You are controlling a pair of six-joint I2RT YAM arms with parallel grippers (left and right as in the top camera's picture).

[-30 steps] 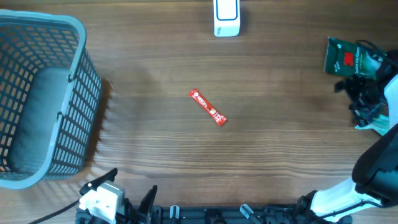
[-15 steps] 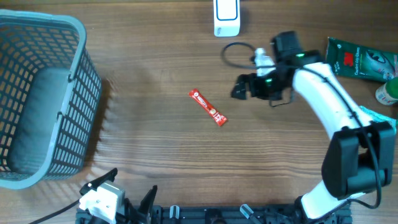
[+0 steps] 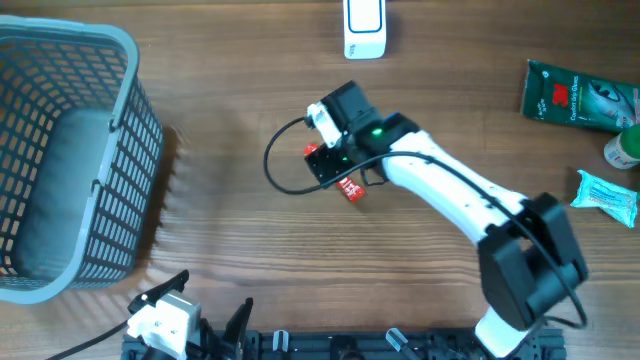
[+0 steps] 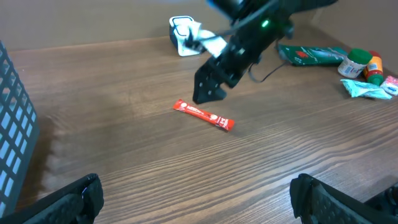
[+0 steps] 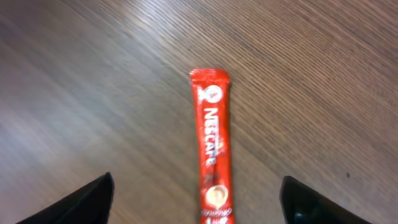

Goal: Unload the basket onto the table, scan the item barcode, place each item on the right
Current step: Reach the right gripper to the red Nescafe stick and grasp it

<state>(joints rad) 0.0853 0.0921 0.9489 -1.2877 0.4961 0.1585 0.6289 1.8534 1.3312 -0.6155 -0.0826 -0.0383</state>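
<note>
One sachet [image 3: 349, 188] to scan, red, with brand print. Lies flat on the table [image 3: 240, 240] near the middle, print side up; no barcode to see on this side. Not lifted, not gripped.

Directly above it, the right gripper [image 3: 322, 166], pointing down. Fingers [image 5: 81, 202] spread wide, one on each side of the sachet, clear of it, pinching nothing. In the left wrist view, seems to hang just over the far end of the sachet.

Judged as an early stage: approach made, all the rest left. To do: closing on the sachet, lifting, carrying to the scanner [image 3: 364, 28] at the far edge, turning the barcode toward it. Perhaps dropping into the basket afterwards, but only a guess.

Left gripper [image 3: 205, 305] at the near edge, well apart from everything, also spread, holding nothing.

Only one container: a grey basket [image 3: 125, 60] at the left side. Through the mesh only a grey bottom to see; no item to make out inside.

At the right side, loose on the table and in no container: a green packet [image 3: 565, 95], a small bottle [image 3: 622, 150], a blue-white wrapper [image 3: 605, 192].
</note>
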